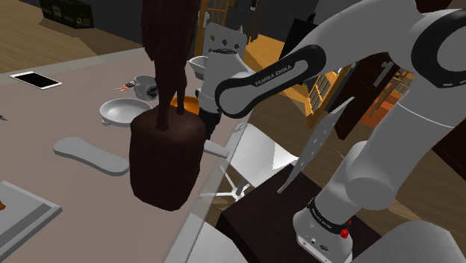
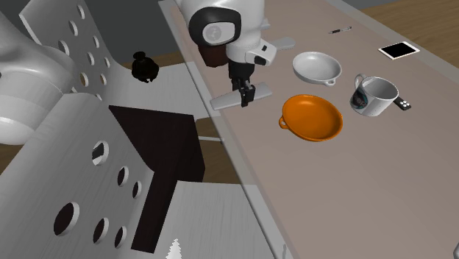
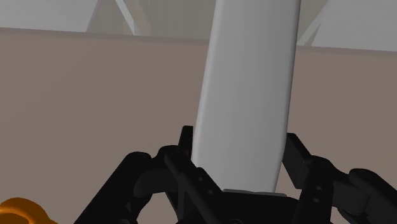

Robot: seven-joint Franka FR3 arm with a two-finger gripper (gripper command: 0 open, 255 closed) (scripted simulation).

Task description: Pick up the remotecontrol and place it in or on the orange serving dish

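Right now the black gripper (image 2: 243, 91) is clenched on the pale grey remote control (image 3: 248, 95) near the edge of the table (image 2: 331, 184), with the orange serving dish (image 2: 312, 118) close beside it.

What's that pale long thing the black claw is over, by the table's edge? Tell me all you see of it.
The remote control is drawn plain pale grey: a long, flat slab with rounded edges, no buttons showing. One end reaches the table edge; the orange dish sits apart from it. The gripper clasps its long sides between both black fingers. Whether it has left the table cannot be told.
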